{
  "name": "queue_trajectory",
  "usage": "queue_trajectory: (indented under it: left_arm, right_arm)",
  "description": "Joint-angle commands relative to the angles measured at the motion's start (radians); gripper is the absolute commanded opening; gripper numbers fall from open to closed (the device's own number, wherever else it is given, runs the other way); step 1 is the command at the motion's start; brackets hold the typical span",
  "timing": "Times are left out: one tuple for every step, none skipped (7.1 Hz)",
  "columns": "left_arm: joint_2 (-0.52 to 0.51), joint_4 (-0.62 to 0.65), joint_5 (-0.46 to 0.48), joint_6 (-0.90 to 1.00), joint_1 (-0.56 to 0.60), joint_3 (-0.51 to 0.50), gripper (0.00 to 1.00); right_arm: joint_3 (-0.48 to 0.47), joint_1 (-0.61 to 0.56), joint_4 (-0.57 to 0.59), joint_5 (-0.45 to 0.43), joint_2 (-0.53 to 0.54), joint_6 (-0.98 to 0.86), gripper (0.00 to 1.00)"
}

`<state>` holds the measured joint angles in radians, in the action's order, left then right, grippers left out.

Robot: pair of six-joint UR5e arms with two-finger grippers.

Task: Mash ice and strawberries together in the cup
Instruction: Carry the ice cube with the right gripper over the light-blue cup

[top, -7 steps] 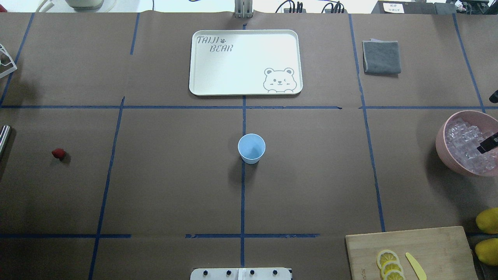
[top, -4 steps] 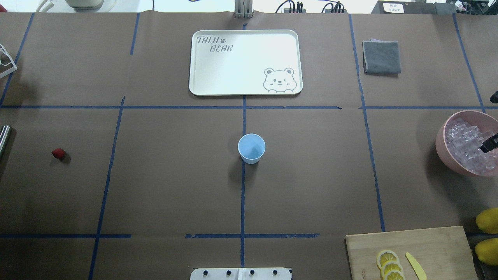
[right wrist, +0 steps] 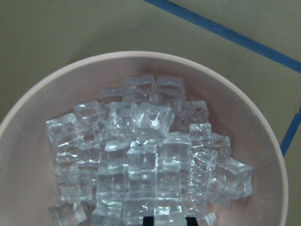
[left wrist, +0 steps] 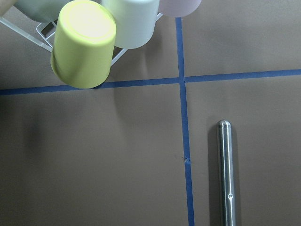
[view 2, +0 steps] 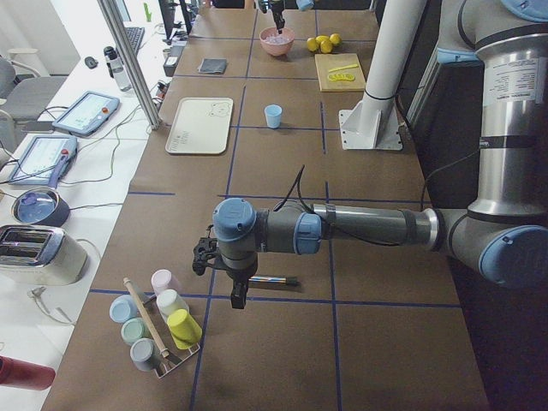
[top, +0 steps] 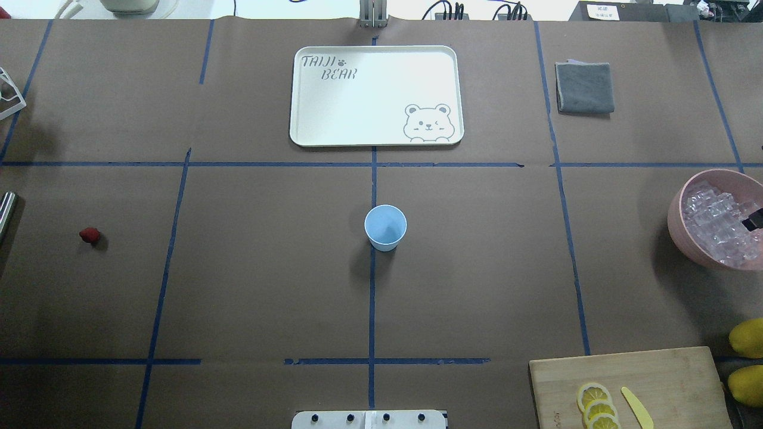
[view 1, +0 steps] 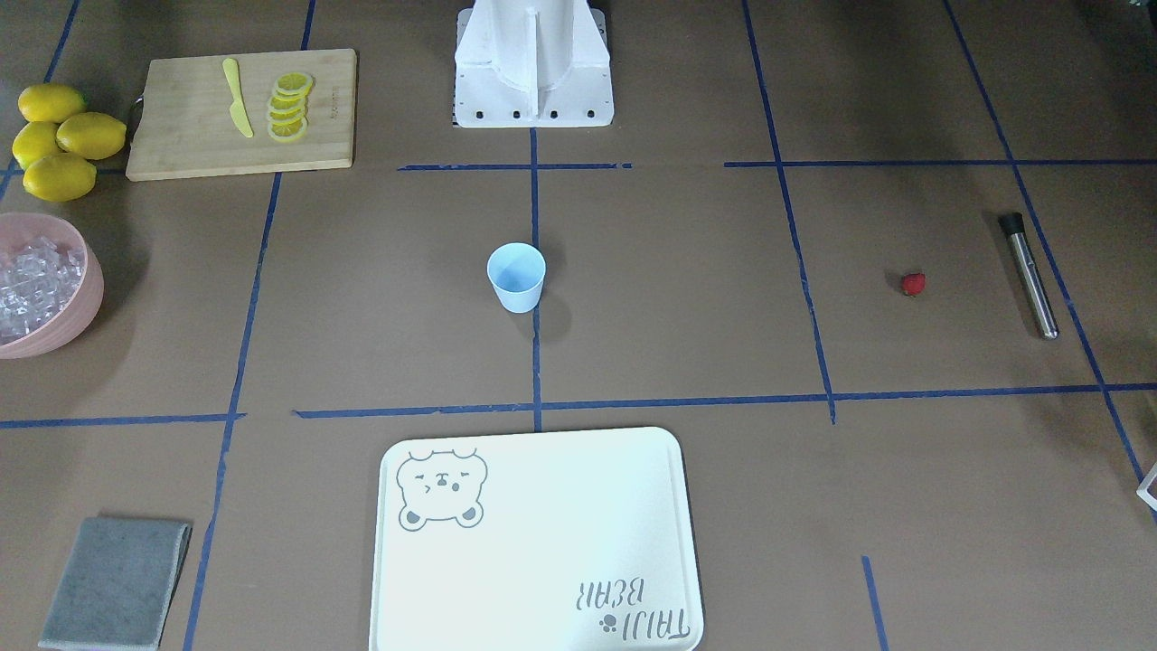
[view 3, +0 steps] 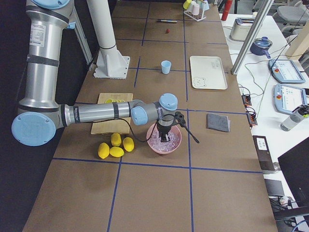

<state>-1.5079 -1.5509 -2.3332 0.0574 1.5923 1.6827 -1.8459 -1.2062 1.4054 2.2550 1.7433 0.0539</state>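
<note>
Over the pink bowl [top: 672, 221], with the right gripper [view 3: 163, 139] partly closed, a slick ice cube [right wrist: 153, 117] could be squeezed out and lost before the cup [top: 385, 226].

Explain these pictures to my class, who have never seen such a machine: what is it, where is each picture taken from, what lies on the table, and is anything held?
The machine is a robot with two arms, each ending in a two-finger gripper. Two pictures look down on the table, one from behind the robot, one facing it; two look along it from its ends; two come from cameras on the wrists. On the table lie a light blue cup, a white tray, a pink bowl of ice, a strawberry, a metal rod, lemons, a cutting board with lemon slices, and a grey cloth. The right gripper hangs over the ice; the left gripper hangs near the rod. Whether the right one holds anything cannot be told; the left one holds nothing.
</note>
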Motion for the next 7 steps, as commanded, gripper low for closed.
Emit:
queue_trajectory:
  left_arm:
    - [0.0,0.0,0.0,0.001,0.0,-0.003,1.0]
    - [0.0,0.0,0.0,0.001,0.0,-0.003,1.0]
    - [0.0,0.0,0.0,0.001,0.0,-0.003,1.0]
    - [0.0,0.0,0.0,-0.001,0.0,-0.003,1.0]
    - [0.0,0.0,0.0,-0.001,0.0,-0.003,1.0]
    - [0.0,0.0,0.001,-0.001,0.0,-0.004,1.0]
    - [0.0,0.0,0.002,0.001,0.0,-0.006,1.0]
  right_arm:
    - [-0.198,-0.041,0.155,0.03,0.015,0.015,0.0]
    - [-0.243,-0.041,0.229,0.035,-0.042,0.023,0.0]
    - [-0.242,-0.039,0.3,0.063,-0.144,0.097,0.0]
    - [-0.243,0.008,0.354,0.084,-0.266,0.213,0.0]
    - [-0.24,0.096,0.409,0.089,-0.398,0.362,0.0]
    - [-0.233,0.208,0.44,0.075,-0.516,0.535,0.0]
    - [-0.23,0.326,0.44,0.002,-0.594,0.701,0.0]
